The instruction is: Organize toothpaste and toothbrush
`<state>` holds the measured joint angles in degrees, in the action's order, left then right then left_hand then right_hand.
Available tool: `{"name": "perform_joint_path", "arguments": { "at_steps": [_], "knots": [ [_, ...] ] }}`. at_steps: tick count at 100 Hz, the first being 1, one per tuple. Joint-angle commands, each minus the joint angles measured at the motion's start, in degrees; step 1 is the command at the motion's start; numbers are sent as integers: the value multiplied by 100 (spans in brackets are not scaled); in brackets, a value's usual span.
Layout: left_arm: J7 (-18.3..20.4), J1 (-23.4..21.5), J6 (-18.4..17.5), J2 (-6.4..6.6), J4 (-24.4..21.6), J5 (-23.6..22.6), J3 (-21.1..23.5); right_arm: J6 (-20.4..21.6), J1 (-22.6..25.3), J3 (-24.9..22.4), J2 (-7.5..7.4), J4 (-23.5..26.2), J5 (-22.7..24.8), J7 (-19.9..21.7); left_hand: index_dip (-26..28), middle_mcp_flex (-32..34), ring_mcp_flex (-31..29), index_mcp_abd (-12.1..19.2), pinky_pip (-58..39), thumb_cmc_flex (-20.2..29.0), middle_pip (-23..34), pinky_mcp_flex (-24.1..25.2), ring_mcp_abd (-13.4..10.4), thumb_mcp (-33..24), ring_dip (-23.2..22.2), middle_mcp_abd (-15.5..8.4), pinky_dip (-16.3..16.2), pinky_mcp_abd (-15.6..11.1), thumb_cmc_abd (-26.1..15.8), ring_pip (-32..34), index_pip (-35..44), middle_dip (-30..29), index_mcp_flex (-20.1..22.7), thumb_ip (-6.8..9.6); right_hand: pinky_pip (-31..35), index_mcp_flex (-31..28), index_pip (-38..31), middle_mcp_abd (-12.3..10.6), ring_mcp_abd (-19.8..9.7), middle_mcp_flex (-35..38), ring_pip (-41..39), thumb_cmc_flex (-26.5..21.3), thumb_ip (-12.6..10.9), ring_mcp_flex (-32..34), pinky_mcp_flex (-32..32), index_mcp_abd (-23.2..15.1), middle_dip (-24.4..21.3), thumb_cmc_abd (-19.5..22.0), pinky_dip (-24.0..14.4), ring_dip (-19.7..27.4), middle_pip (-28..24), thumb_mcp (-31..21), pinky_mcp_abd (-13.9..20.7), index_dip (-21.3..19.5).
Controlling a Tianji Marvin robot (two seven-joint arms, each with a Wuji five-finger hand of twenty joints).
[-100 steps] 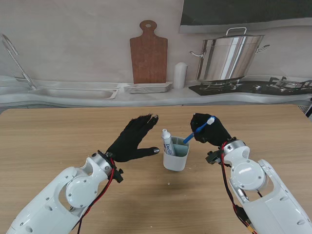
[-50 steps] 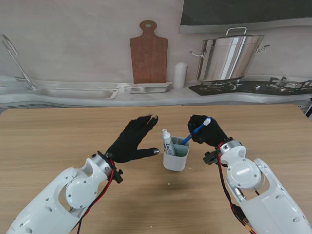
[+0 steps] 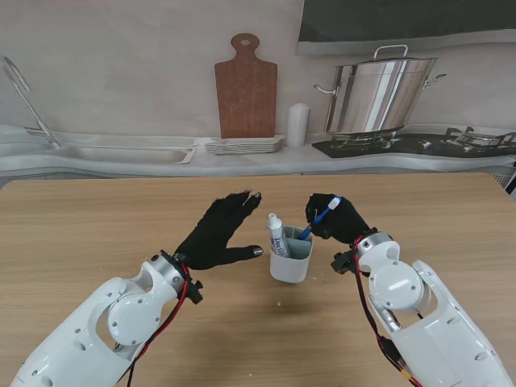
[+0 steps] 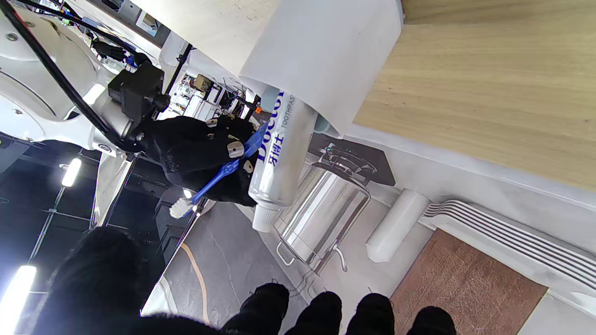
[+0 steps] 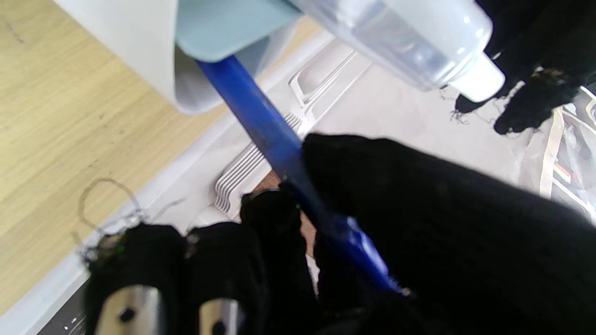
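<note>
Two hands: your right hand (image 3: 337, 219) has slid toward the cup (image 3: 290, 256) over the last second and sunk a little; your left hand (image 3: 219, 231) has not shifted.
Right hand: fingers pinched on the blue toothbrush (image 3: 320, 218), holding it mid-handle, bristle end up and leaning away from the cup.
Toothbrush: earlier its lower end stood at the cup's rim; now that end is inside the cup, as the right wrist view shows, where the handle (image 5: 260, 121) passes under the rim (image 5: 223, 32).
Left hand: fingers spread, holding nothing, just beside the cup on the side opposite your right hand.
Toothpaste: the tube (image 3: 277, 236) stands in the cup, cap up, on the side nearest your left hand; the left wrist view shows it (image 4: 279, 158) leaning out over the rim.
Meaning: you are near the end, by my reading. The brush is entering the cup but you have not let go of it.
Risk: the brush leans well over, so it may tip the cup when released.
</note>
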<state>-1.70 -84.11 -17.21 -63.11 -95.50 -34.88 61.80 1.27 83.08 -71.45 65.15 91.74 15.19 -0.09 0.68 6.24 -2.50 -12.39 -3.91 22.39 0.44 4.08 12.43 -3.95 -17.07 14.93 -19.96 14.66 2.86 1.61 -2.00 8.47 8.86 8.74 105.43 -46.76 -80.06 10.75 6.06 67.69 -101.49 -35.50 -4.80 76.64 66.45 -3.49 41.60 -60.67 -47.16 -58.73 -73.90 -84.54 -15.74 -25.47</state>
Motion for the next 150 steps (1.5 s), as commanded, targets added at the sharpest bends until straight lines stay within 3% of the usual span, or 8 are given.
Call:
{"name": "perform_joint_path", "arguments": {
  "at_steps": [1, 19, 34, 53, 66, 75, 111, 150],
  "knots": [
    [101, -32, 6, -5, -92, -11, 20, -41, 4, 37, 45, -38, 29, 83, 38, 29, 125, 48, -14, 81, 105, 65, 51, 113, -106, -11, -95, 29, -169, 82, 8, 81, -111, -195, 906, 162, -74, 734, -1300, 867, -173, -213, 288, -116, 146, -138, 35, 121, 10, -73, -393, -541, 595, 154],
    [111, -37, -1, -3, -89, -10, 25, -41, -39, 116, 58, -99, 60, 32, 69, 47, 105, 67, -45, 97, 130, 78, 70, 117, -136, -13, -163, 79, -163, 127, 8, 79, -111, -197, 880, 437, 162, 616, -1266, 884, -177, -6, 965, -118, 141, -103, 50, 357, 19, -34, -379, -542, 570, 1002],
    [109, -43, -7, -2, -89, -18, 37, -28, -70, 166, 63, -155, 84, 10, 97, 55, 92, 117, -70, 109, 151, 92, 76, 119, -153, -29, -223, 120, -161, 166, 13, 75, -112, -199, 837, 704, 365, 550, -1228, 873, -170, 319, 1218, -118, 133, -70, 150, 508, 39, -12, -373, -537, 523, 1381],
    [114, -56, -11, 1, -91, -23, 49, -29, -57, 174, 72, -176, 84, -30, 125, 63, 84, 125, -80, 124, 166, 107, 75, 121, -158, -37, -281, 164, -158, 193, 10, 66, -113, -200, 805, 975, 1328, 589, -1130, 821, -174, 938, 704, -123, 125, 324, 305, 1259, 68, 80, -270, -218, 402, 1361],
    [114, -57, -13, 3, -89, -38, 51, -16, -56, 177, 55, -185, 131, 14, 144, 72, 78, 142, -85, 150, 182, 109, 79, 117, -165, -46, -315, 184, -156, 214, 13, 68, -112, -201, 800, 1118, 1593, 582, -1118, 753, -159, 1174, 642, -122, 123, 403, 296, 1366, 71, 114, -242, -29, 391, 1293],
    [119, -59, -17, 5, -89, -42, 53, -9, -63, 185, 45, -197, 142, 54, 154, 71, 74, 156, -88, 151, 187, 115, 82, 124, -170, -56, -337, 199, -157, 228, 12, 67, -114, -205, 773, 1177, 2042, 563, -1123, 715, -164, 1248, 456, -124, 119, 442, 279, 1421, 89, 185, -237, 213, 378, 380],
    [140, -75, -19, 10, -97, -37, 67, 107, -91, 185, -13, -247, 305, 205, 174, 67, 71, 166, -86, 179, 186, 123, 92, 128, -172, -53, -395, 239, -166, 249, 7, 67, -114, -209, 679, 1826, 2169, 298, -1289, 570, -116, 1483, 1162, -114, 116, 368, 262, 244, 180, 250, -287, 641, 502, 193],
    [157, -85, -23, 16, -106, -49, 81, 250, -114, 153, -59, -268, 464, 309, 184, 67, 64, 168, -88, 184, 191, 122, 91, 139, -179, -54, -450, 254, -170, 276, 1, 71, -116, -213, 551, 2577, 2145, -5, -1470, 388, -62, 2790, 1983, -105, 107, 396, 213, -1030, 288, 372, -372, 102, 660, 222]
  ]
}}
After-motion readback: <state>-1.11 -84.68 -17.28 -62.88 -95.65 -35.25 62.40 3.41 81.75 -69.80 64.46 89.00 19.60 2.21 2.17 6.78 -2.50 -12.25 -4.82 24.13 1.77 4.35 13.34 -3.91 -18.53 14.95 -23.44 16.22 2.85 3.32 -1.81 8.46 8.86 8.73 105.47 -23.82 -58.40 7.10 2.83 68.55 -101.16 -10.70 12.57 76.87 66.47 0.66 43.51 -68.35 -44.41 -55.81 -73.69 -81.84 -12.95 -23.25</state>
